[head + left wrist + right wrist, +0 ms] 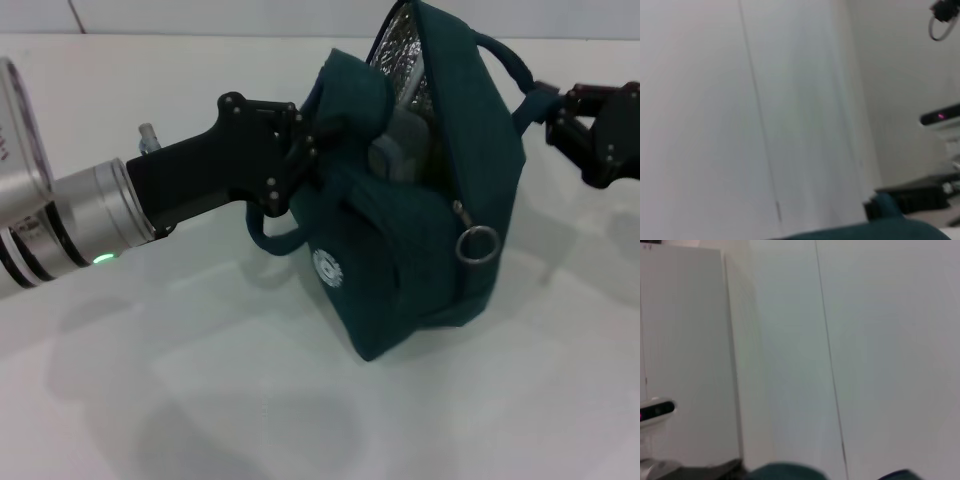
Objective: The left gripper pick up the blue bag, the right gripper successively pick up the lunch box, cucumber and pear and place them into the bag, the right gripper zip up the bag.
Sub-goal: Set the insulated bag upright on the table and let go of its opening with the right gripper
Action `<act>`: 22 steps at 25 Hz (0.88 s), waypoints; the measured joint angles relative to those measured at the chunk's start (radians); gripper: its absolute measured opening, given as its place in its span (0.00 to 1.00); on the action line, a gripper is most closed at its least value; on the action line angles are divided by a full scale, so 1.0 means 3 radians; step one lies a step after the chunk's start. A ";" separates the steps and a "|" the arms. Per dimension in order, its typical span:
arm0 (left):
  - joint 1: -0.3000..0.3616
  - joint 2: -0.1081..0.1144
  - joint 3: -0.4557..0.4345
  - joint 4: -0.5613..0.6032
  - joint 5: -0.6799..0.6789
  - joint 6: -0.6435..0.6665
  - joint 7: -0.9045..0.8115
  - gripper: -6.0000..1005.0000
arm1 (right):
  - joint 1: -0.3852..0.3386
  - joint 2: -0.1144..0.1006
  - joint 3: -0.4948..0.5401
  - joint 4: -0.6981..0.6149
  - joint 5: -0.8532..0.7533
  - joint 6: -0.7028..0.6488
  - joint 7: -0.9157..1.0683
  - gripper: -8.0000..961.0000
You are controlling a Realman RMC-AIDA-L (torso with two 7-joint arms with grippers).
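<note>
The large dark teal-blue fabric bag (420, 200) sits near the middle of the white tabletop (200, 400), tilted, its silver ring zipper pull (477, 243) hanging on the near side and its silver foil lining (395, 50) exposed at the open top toward the far edge. The left gripper (305, 150), a black two-fingered claw on a silver cylindrical wrist, is clamped on the bag's left rim. The all-black right gripper (545, 110) grips a loop handle (505, 60) at the bag's far right side.

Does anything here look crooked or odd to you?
Yes: the blue bag tilts on the white table, its top gaping so the silver lining shows. The left claw grips one side; the right claw holds a handle.
</note>
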 joint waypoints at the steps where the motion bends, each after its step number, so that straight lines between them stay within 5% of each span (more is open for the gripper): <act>1: -0.0001 -0.0001 -0.0001 -0.0054 -0.0048 0.0000 0.0059 0.05 | 0.0002 0.0007 0.0000 0.0004 -0.0027 0.0003 0.0000 0.09; 16: -0.0049 -0.0020 0.0010 -0.0321 -0.0107 0.0016 0.0530 0.05 | -0.0137 0.0035 0.0122 -0.0032 -0.0166 -0.0157 0.0104 0.12; 19: -0.0051 -0.0020 0.0011 -0.0325 -0.0107 0.0003 0.0535 0.05 | -0.0197 0.0012 0.0222 -0.0053 -0.0188 -0.0290 0.0095 0.24; 22: -0.0060 -0.0020 0.0011 -0.0348 -0.0108 -0.0004 0.0548 0.05 | -0.0218 -0.0100 0.0217 -0.0091 -0.0339 -0.0342 0.0190 0.36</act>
